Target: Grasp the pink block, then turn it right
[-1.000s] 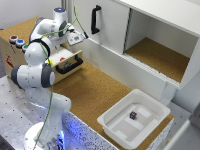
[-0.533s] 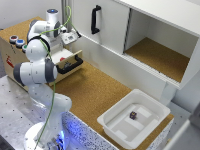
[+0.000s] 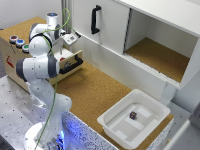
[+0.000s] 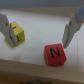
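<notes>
Presently, end effector (image 4: 36, 35): fingers spread, empty, poised over the open drawer (image 3: 70, 61). Pink block (image 4: 54, 54): lies just beside one fingertip, not yet bracketed. Yellow block (image 4: 17, 34): below the other finger.

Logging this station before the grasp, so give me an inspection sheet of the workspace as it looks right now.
Surface: brown cork-like tabletop, bare in the middle.
Job's things: pink block, lettered, lying free, not yet gripped.
Clutter: yellow block beside it; small dark object in the white bin.
Grippers: gripper open above the blocks, holding nothing.
Cables: green cable running along the arm.
Surroundings: white cabinet with black handle, one compartment open; coloured buttons on the wooden box.
</notes>
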Motion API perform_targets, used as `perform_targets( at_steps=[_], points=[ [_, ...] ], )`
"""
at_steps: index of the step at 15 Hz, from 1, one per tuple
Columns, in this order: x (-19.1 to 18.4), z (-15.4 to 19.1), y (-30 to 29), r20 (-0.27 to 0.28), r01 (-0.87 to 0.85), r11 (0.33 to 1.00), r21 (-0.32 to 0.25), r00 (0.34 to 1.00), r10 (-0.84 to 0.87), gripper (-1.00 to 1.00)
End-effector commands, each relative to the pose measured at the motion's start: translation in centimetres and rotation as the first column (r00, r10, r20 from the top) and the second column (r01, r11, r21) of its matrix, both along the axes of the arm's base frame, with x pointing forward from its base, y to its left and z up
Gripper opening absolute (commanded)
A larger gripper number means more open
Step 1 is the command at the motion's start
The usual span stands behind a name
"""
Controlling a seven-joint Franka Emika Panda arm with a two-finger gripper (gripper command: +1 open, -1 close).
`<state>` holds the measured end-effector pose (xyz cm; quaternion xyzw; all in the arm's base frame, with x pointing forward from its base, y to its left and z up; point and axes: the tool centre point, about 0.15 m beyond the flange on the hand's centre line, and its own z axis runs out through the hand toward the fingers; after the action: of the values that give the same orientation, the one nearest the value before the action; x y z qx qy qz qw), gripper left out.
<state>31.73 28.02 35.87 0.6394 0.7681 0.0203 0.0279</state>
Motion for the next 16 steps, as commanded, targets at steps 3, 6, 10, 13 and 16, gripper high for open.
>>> perform_targets(
  at_steps=[3, 6, 10, 13, 16],
  points=[
    [4.2, -3.3, -0.7, 0.038, -0.061, 0.995, 0.075, 0.998, 0.058, 1.0],
    [5.5, -4.3, 0.1, 0.031, -0.078, 0.995, 0.063, 0.997, 0.077, 1.0],
    [5.8, -4.9, 0.2, 0.019, -0.092, 0.996, 0.013, 0.996, 0.092, -1.0],
    [6.0, -4.4, -0.3, 0.0, -0.061, 0.998, 0.006, 0.998, 0.061, -1.0],
    [5.8, -3.1, -0.5, -0.012, -0.032, 0.999, 0.012, 0.999, 0.032, -1.0]
  ],
)
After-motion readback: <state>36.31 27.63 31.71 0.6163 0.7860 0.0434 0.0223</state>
